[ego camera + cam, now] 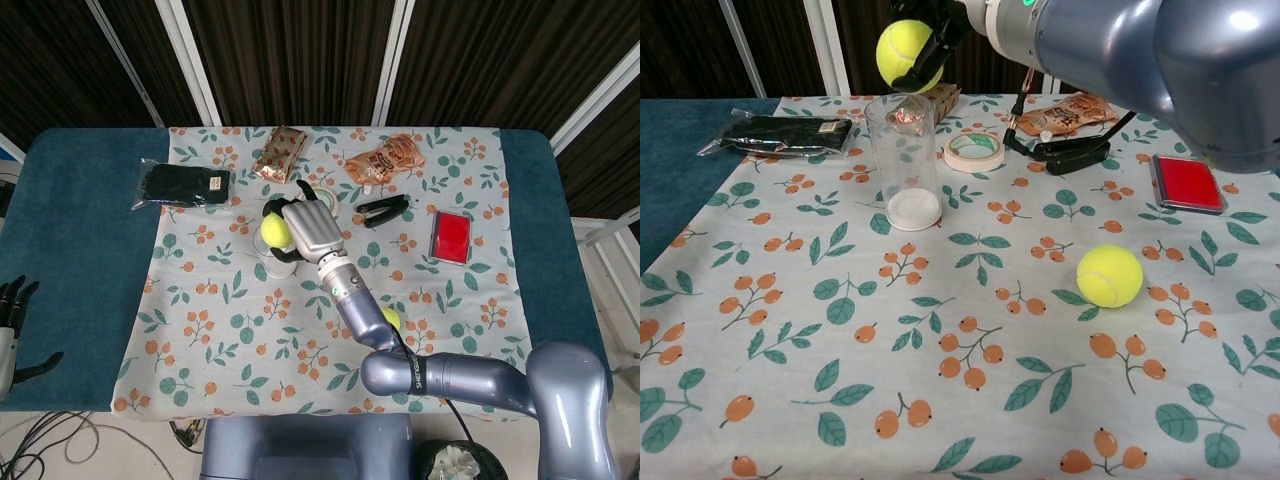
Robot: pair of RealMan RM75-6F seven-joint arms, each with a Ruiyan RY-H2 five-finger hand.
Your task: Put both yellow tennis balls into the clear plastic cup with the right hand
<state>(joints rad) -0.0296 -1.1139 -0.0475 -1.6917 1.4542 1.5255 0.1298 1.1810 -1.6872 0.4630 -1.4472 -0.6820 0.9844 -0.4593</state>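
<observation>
My right hand [308,228] grips one yellow tennis ball [273,232] and holds it in the air just above the mouth of the clear plastic cup [905,160]. In the chest view the held ball [902,54] hangs directly over the cup's rim, with the right hand [940,22] at the top edge. The cup [279,264] stands upright on the floral cloth, partly hidden by the hand in the head view. The second yellow tennis ball [1109,276] lies on the cloth to the right, half behind my forearm [389,318]. My left hand [12,325] hangs empty above the table's left end.
A tape roll [974,152] and a black stapler [1072,153] lie just behind and right of the cup. A red box [1186,183] sits at the right, a black packet [775,134] at the back left, and snack packs [280,152] along the far edge.
</observation>
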